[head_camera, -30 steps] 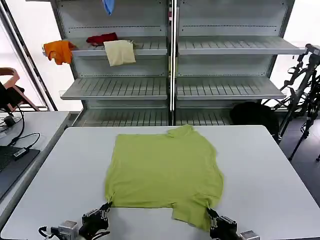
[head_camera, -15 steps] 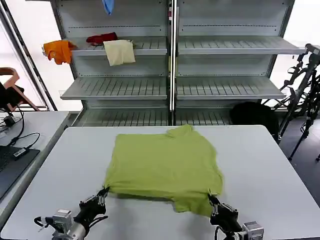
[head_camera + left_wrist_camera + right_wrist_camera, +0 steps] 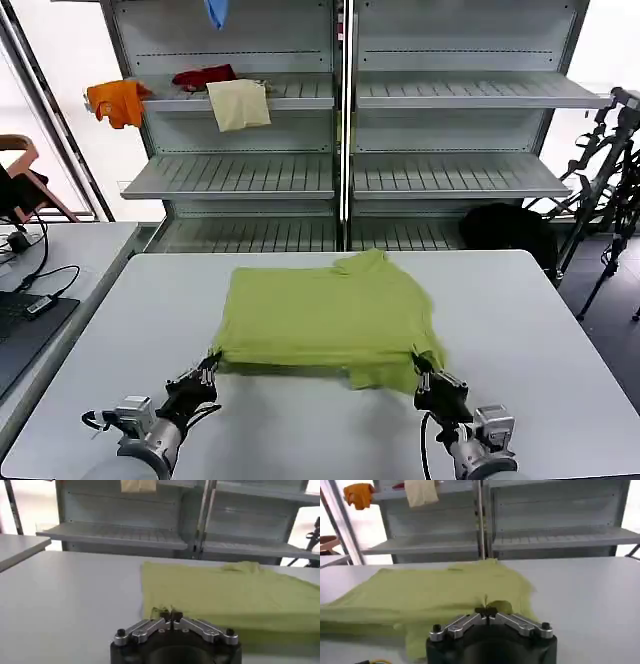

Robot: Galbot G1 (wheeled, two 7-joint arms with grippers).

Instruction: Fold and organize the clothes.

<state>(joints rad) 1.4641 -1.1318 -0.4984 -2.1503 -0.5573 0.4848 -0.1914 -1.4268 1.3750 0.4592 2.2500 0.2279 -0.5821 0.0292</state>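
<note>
Partly lifted t-shirt (image 3: 330,315), near hem pinched, underside hidden.

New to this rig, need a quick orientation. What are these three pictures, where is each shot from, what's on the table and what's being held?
This is a two-armed robot folding a shirt. The wide picture comes from a camera on its head, looking down at a grey table. The other two come from cameras on its wrists, so each shows that arm's own claw up close.

A lime t-shirt lies on the table. The left claw is shut on the shirt's near left corner; the left wrist view shows its fingers pinched on the cloth. The right claw is shut on the near right corner, seen likewise from the right wrist. The near edge is raised off the table.

Behind stand metal shelves holding orange, red and cream cloths, which no claw touches.
</note>
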